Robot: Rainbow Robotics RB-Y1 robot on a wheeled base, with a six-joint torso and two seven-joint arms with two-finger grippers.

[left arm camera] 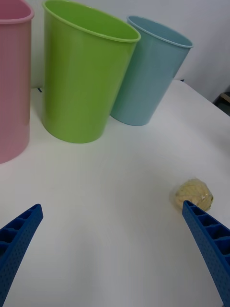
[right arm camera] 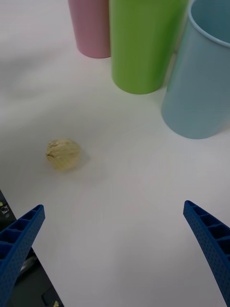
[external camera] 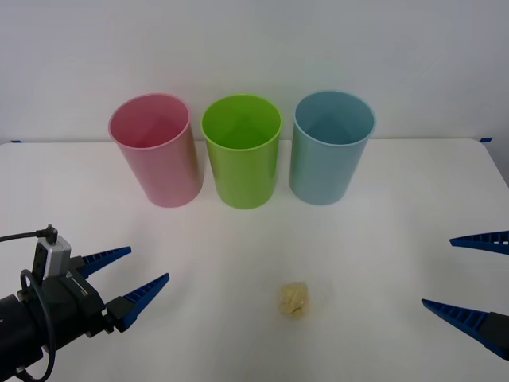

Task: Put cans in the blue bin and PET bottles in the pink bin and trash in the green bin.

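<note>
- The trash lies loose on the white tabletop, in front of the three bins and roughly between the two claws.
- It is a lumpy, nearly round wad, so I see no clear long axis or pointing direction; any approach angle looks about equal.
- Risk: being small and light, it may roll or get nudged away if one finger touches first, or slip out of a shallow pinch.
- Risk: the green bin stands touching or almost touching the pink bin and close to the blue bin; an off-centre release could land in a neighbour, or a low claw could knock a rim.
- The left claw is spread apart and empty; the right claw is likewise apart, holding nothing.
</note>
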